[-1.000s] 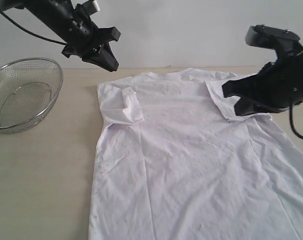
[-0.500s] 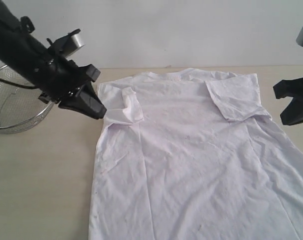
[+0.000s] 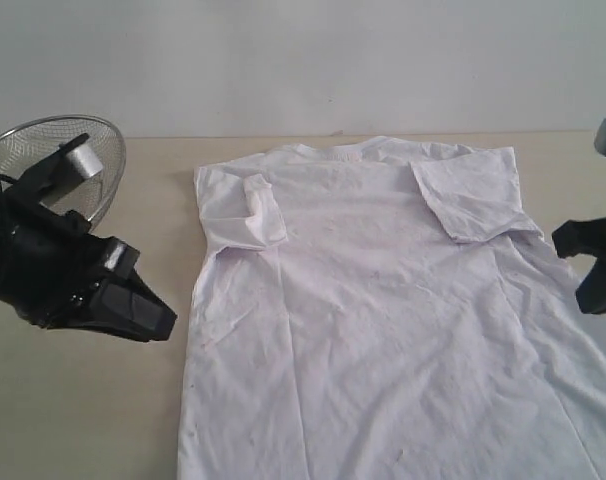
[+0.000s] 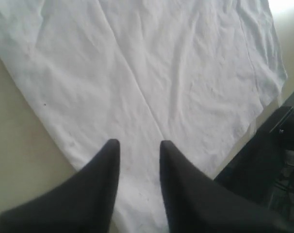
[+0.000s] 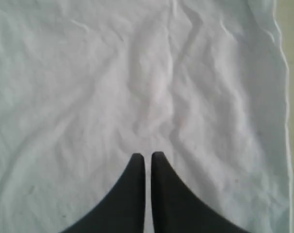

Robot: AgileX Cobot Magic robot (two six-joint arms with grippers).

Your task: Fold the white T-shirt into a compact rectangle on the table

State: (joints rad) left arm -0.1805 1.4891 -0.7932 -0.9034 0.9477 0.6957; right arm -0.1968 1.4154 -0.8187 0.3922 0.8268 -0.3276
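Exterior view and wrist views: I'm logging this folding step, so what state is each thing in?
white T-shirt: spread flat on the table, no lettering showing, both sleeves folded in, body not yet folded.
wire-mesh bowl: on the table, partly hidden behind the left arm.
left claw: open, holding nothing, at the shirt's side edge.
right claw: shut, nothing between its tips, over the shirt.

Robot lab test bench, by appearance. Bare pale table [image 3: 83, 420] against plain whitish wall [image 3: 333, 60]; black left arm [image 3: 53, 275] and right arm [image 3: 598, 265] flank the white T-shirt [image 3: 383, 330]; wire-mesh bowl [image 3: 28, 150] apart from it, left-arm side.
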